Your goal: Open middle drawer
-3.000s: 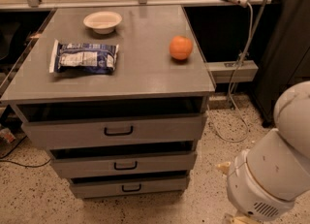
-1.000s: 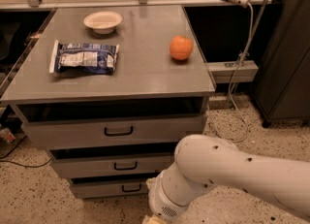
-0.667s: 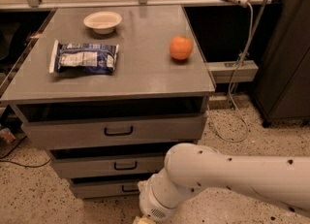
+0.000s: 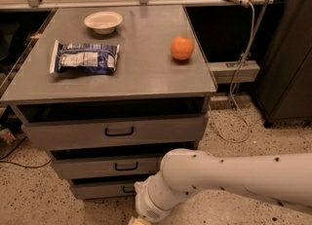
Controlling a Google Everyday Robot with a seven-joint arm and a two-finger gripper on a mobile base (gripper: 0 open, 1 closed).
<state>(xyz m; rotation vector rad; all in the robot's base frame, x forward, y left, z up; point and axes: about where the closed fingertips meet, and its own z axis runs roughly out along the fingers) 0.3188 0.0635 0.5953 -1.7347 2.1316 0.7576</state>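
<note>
The grey cabinet [image 4: 122, 80] has three stacked drawers. The middle drawer [image 4: 92, 167] has a grey front with a small black bar handle [image 4: 126, 166] and sits between the top drawer [image 4: 73, 134] and the bottom drawer [image 4: 95, 189]. My white arm [image 4: 229, 178] reaches in from the right across the bottom of the camera view. Its wrist [image 4: 153, 204] is in front of the bottom drawer's right part. My gripper [image 4: 139, 220] is at the bottom edge, below the middle drawer's handle, mostly cut off.
On the cabinet top lie a white bowl [image 4: 103, 21], a blue chip bag [image 4: 85, 57] and an orange [image 4: 182, 47]. A cable and a power strip [image 4: 234, 70] hang to the right. A dark cabinet [image 4: 287, 73] stands at the far right on speckled floor.
My arm has swung from the lower right leftward across the bottom of the view, and its wrist now stands in front of the lower drawers. The drawers have not moved.
</note>
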